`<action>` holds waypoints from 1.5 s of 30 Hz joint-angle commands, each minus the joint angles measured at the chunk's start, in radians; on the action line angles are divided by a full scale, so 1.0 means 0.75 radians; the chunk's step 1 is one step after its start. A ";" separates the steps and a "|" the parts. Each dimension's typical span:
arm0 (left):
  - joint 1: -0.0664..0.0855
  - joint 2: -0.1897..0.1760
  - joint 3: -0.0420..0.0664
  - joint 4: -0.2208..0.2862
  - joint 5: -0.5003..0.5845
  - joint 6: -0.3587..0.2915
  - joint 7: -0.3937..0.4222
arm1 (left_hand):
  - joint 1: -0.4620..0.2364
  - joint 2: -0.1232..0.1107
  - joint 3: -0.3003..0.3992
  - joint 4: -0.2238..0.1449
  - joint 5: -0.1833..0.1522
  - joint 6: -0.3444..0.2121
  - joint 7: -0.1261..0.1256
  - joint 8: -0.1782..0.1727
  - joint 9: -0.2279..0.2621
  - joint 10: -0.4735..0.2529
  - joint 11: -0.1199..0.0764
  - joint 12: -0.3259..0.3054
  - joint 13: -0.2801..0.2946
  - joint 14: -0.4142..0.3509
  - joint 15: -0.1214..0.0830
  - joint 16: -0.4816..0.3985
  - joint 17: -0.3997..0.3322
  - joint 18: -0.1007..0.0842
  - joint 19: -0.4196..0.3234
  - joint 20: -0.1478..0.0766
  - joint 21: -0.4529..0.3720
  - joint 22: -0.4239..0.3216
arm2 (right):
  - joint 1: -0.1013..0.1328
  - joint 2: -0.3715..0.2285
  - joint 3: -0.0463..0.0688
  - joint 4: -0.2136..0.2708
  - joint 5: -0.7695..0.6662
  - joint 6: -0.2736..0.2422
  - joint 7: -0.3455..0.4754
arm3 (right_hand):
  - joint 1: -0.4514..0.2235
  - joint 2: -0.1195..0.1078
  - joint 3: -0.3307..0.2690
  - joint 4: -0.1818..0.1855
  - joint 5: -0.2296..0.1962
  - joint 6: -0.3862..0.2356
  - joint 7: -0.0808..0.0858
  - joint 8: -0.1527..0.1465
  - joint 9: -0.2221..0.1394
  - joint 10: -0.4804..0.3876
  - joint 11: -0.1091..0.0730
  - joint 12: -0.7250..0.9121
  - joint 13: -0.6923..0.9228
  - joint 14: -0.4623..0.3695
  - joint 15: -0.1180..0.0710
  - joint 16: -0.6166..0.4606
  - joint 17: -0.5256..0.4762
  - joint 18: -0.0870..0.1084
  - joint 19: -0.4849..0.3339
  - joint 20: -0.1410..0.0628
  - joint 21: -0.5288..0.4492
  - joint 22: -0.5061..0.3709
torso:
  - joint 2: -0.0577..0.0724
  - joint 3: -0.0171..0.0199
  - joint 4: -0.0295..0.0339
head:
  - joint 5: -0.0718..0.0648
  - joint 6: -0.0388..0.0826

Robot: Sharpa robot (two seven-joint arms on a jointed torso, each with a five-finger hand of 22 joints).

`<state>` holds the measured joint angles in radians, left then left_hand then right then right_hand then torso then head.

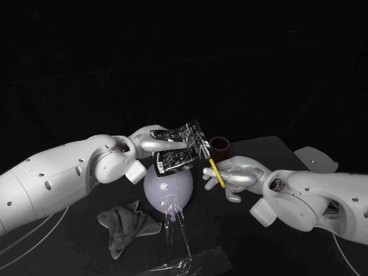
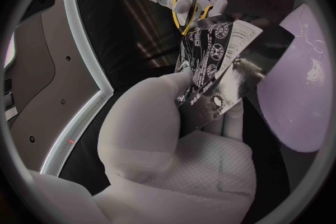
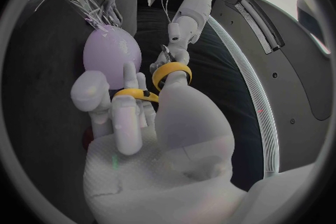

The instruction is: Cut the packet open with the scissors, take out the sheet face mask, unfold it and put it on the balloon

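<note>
1. Packet (image 1: 180,148) up in the air, dark with pale print, tilted, just above the balloon (image 1: 169,190).
2. Left hand (image 1: 161,144) has it: in the left wrist view the fingers (image 2: 150,117) pinch the packet's (image 2: 213,73) lower edge, one in front and one behind.
3. Right hand (image 1: 242,175) comes in from the other side with the scissors (image 1: 216,172), yellow handles down, blades pointing up at the packet's right edge.
4. Right wrist view: fingers (image 3: 129,117) are threaded through the yellow loops of the scissors (image 3: 171,75), a firm hold.
5. From the left wrist, the scissors (image 2: 185,11) meet the packet's top corner; whether the blades bite into it I cannot tell.
6. Blades open or closed? Too small to tell.
7. Balloon is pale lilac and egg-shaped, and sits on the dark desk (image 1: 250,241) under both hands, between the two arms.
8. Clear film (image 1: 180,244) trails from the balloon's lower end across the desk toward the near edge.
9. Grey cloth (image 1: 124,223) lies crumpled on the desk just left of that film, below the left arm.
10. Dark cup (image 1: 219,142) sits behind the scissors, near the packet's right side.
</note>
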<state>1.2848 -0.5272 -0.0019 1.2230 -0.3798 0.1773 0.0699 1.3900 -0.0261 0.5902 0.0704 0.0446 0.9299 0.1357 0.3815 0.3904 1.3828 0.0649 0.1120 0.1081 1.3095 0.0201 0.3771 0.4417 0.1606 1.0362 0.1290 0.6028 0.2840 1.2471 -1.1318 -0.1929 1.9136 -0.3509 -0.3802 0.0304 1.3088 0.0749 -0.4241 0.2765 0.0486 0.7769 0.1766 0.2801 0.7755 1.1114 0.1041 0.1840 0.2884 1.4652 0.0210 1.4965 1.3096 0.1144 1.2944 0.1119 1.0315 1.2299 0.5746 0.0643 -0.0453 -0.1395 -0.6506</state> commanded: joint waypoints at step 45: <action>-0.001 -0.004 -0.002 0.014 -0.054 0.061 0.008 | 0.001 0.018 -0.011 -0.001 0.004 0.010 0.004 0.004 0.198 0.008 0.000 0.007 0.004 -0.003 -0.012 0.012 0.008 0.027 0.004 -0.008 0.010 0.003 | 0.064 0.023 0.004 -0.028 0.016 -0.016 -0.022 | 0.034 0.078 -0.039 -0.034 0.000 0.242 -0.127 0.164 0.100 0.329 -0.125 0.219 0.134 0.076 -0.101 -0.001 0.008 -0.010 0.046 -0.074 0.066 0.043 | 0.000 -0.0004 0.0002 | -0.004 0.014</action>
<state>1.2848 -0.5327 -0.0020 1.2286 -0.4093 0.1893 0.0712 1.3936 -0.0226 0.5875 0.0677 0.0443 0.9304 0.1399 0.3815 0.3904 1.3833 0.0643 0.1102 0.1103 1.3062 0.0169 0.3799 0.4461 0.1604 1.0362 0.1290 0.6061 0.2855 1.2917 -1.1143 -0.1930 1.8912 -0.3370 -0.3796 0.0001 1.3387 0.1275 -0.4316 0.2512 0.0486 0.9627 0.0831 0.4014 0.8511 1.3128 0.0636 0.3435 0.3899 1.4665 -0.0503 1.4987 1.3105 0.0994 1.3287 0.0625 1.0806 1.2635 0.5746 0.0639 -0.0448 -0.1429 -0.6406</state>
